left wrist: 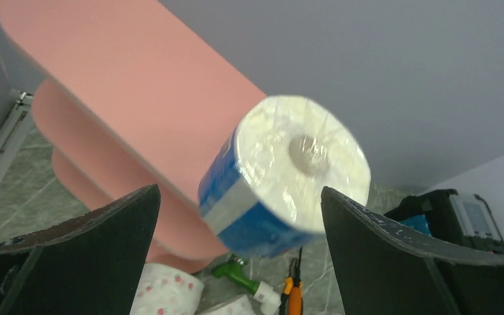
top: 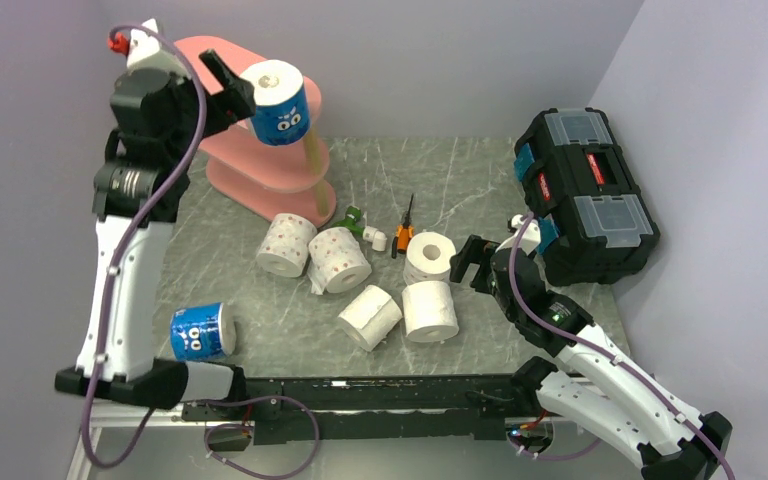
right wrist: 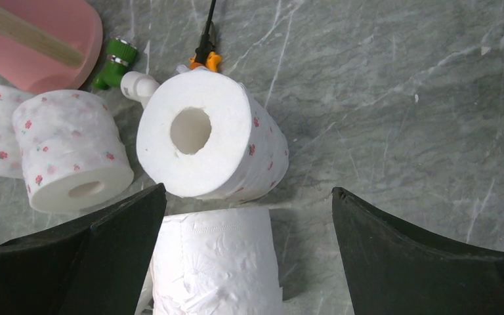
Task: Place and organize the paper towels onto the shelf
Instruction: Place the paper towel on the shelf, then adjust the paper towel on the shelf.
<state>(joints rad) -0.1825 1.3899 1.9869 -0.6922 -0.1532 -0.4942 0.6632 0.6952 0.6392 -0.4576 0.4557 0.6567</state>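
Progress is judged early: of the seven paper towels that can be counted, only one is on the shelf (top: 260, 178). At the far left of the counter (top: 480, 170), a blue-wrapped roll (top: 202, 332) is seen lying on its side near the left arm's base, untouched. Higher up, the left gripper (top: 240, 92) is raised to the shelf's top board, where a second blue-wrapped roll (top: 280, 103) is seen at the right-hand end. In the left wrist view the jaws are spread wide, with a gap on the left side of that roll, so nothing is grasped. The roll looks tilted and close to the board's edge; whether it sits squarely cannot be told. No other roll is seen on the shelf.

Toward the middle of the counter, a pink-dotted roll (top: 287, 243) and a neighbouring dotted roll (top: 340, 260) are found touching. Next come a plain roll on its side (top: 370, 317), a second plain roll on its side and a third dotted roll (top: 428, 257) just behind it. The right gripper (top: 472, 265) is held just beside these last two, jaws wide apart and grasping nothing. At the far right a black toolbox (top: 585, 195) is seen. Six rolls are thus left to be shelved and arranged.
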